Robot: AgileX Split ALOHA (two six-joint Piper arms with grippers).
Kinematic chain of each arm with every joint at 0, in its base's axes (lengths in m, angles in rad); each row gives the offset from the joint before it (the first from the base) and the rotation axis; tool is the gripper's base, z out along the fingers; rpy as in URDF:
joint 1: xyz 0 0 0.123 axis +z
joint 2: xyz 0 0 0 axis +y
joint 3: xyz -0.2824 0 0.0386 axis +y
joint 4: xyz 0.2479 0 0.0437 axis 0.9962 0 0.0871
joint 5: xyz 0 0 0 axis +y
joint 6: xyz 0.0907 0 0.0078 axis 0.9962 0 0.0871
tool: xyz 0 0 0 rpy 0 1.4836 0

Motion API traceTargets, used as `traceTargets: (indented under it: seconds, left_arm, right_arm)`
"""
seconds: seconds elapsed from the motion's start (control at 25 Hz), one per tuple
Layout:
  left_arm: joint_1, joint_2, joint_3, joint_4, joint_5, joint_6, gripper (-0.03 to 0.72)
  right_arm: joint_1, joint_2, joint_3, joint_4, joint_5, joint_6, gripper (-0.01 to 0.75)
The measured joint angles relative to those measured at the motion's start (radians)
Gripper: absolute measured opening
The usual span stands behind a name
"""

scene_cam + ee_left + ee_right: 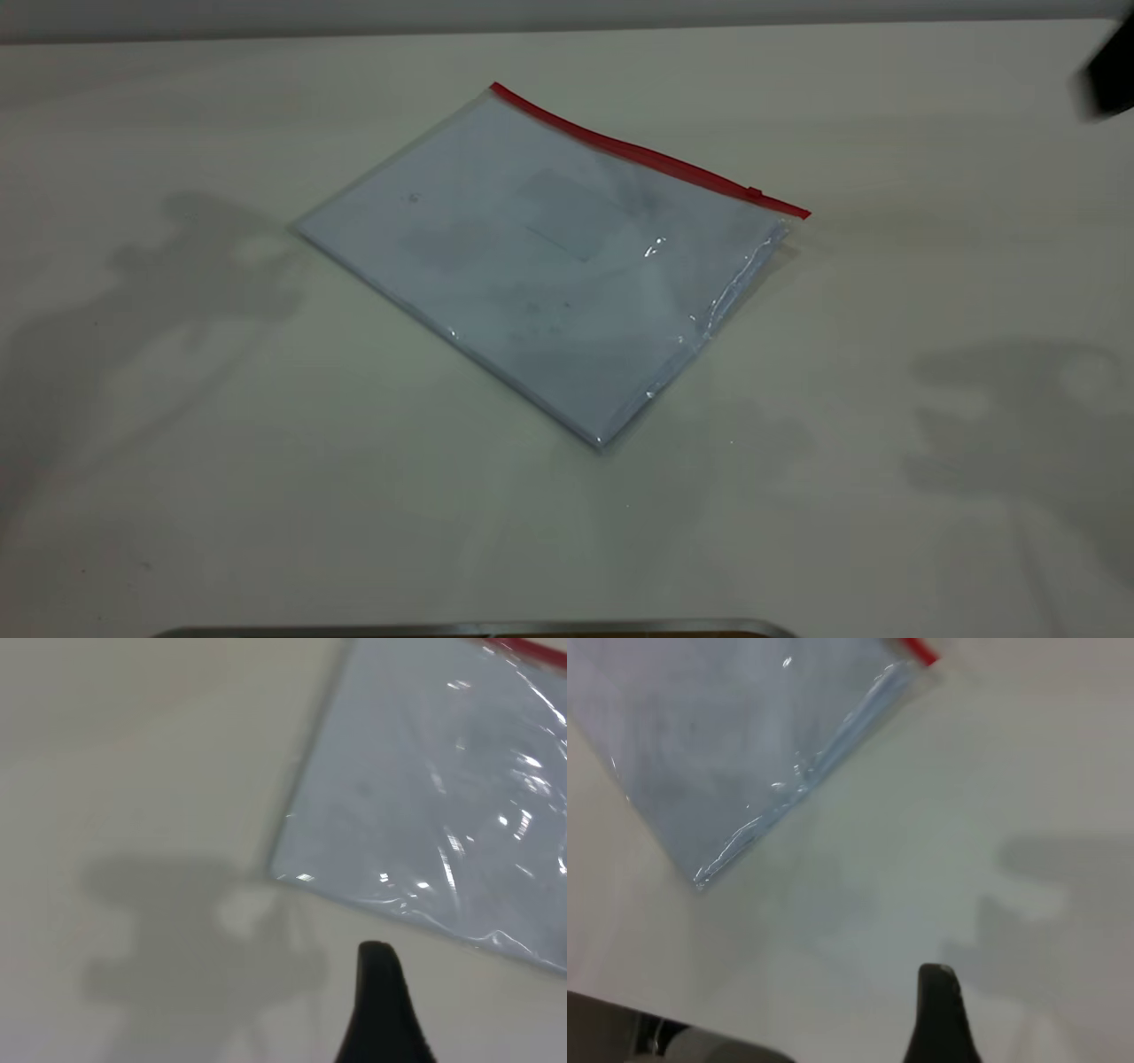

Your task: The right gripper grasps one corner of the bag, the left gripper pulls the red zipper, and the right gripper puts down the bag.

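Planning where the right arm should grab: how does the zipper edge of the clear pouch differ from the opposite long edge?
The red zipper edge of the clear plastic pouch holding pale sheets carries a red strip with a small slider tab near its right end and lies farther from the camera. The opposite plain long edge is bare clear plastic, nearer the camera. Both lie flat on the pale table, untouched.

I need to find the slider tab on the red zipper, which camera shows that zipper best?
The exterior view: the whole red zipper runs along the bag's far edge, with the slider tab near its right end. The left wrist view catches only a short stretch at the frame edge; the right wrist view shows just its end.
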Motion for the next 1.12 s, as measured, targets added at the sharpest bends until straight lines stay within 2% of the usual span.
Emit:
traceTargets:
  seconds: [0.16, 0.28, 0.4, 0.68, 0.88, 1.12]
  left_arm:
    - [-0.040, 0.083, -0.011, -0.018, 0.006, 0.053, 0.577]
    - [-0.057, 0.115, -0.011, -0.017, 0.011, 0.060, 0.577]
    - [-0.067, 0.123, -0.015, -0.019, 0.011, 0.061, 0.577]
    - [-0.072, 0.123, -0.019, -0.020, 0.011, 0.062, 0.577]
    - [-0.072, 0.123, -0.019, -0.020, 0.011, 0.062, 0.577]
    - [-0.072, 0.123, -0.019, -0.050, 0.011, 0.062, 0.577]
  right_arm:
    - [0.099, 0.201, -0.038, 0.104, -0.155, -0.123, 0.589]
    - [0.120, 0.350, -0.110, 0.182, -0.182, -0.207, 0.589]
    - [0.120, 0.478, -0.199, 0.232, -0.157, -0.286, 0.589]
    - [0.118, 0.703, -0.392, 0.367, -0.017, -0.530, 0.589]
    - [0.062, 0.791, -0.484, 0.506, 0.050, -0.685, 0.589]
    - [-0.063, 0.865, -0.513, 0.705, 0.073, -0.881, 0.589]
